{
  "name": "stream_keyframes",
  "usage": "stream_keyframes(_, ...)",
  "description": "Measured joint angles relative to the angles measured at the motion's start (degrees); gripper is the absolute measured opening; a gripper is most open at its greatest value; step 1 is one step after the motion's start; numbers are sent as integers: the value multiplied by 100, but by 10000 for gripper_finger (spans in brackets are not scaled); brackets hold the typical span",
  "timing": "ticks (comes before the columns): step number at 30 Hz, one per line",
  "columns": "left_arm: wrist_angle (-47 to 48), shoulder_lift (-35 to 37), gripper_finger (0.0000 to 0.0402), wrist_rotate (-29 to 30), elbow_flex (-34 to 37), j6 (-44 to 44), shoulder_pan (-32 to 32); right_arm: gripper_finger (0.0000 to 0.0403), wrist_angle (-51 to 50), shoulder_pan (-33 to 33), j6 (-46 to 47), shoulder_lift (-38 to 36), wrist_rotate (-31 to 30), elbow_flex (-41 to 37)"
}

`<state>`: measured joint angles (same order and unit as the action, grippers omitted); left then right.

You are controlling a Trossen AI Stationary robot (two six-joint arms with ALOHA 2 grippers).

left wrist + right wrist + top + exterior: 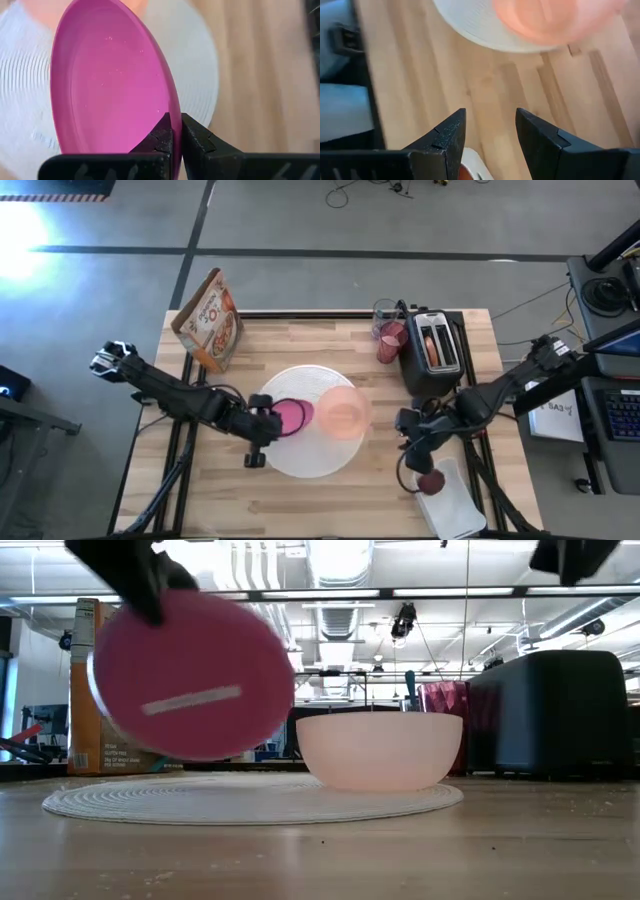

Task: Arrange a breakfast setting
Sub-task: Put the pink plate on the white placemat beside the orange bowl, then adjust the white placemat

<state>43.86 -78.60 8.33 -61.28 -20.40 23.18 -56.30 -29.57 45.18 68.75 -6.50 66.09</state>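
I am holding the small magenta plate [112, 82] by its rim, left gripper [176, 131] clamped on it, tilted above the large white round disc [300, 455] at centre frame. I am judging it best levelled and lowered clear of the translucent peach bowl [343, 412]. Right gripper [490, 131] is hanging with fingers apart at lower right.

Large white round disc [300, 450] lies flat mid-table, ribbed surface. Translucent peach bowl [343, 412] sits upright on its right part. Small magenta plate [292, 416] is tilted on edge, lifted clear above the disc's left side, rim pinched by the left gripper [176, 137]. Pink tumbler [391, 340] stands at the table's back edge, right of centre. Cereal [210, 322] box is upright at back left. Small red fruit [431, 481] rests at front right.
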Motion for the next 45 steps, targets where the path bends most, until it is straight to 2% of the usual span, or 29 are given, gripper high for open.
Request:
stream_keyframes(5,367,-125,2,27,2,-63,0,162,-59,77,591,0,-171,-550)
stream_keyframes(17,360,-900,5,247,17,198,-4,162,-37,223,1467,0,-168,-1643)
stream_keyframes(24,340,-1434,9,261,17,210,-2,162,-18,223,1640,0,-164,-1727)
stream_keyframes(28,345,-1648,28,183,20,287,-4,162,38,223,1687,0,-163,-1707)
stream_keyframes(38,357,-1673,87,121,24,325,-4,162,127,223,1797,0,-91,-1707)
stream_keyframes(45,378,-1613,104,89,24,334,-4,162,142,223,1805,0,-80,-1707)
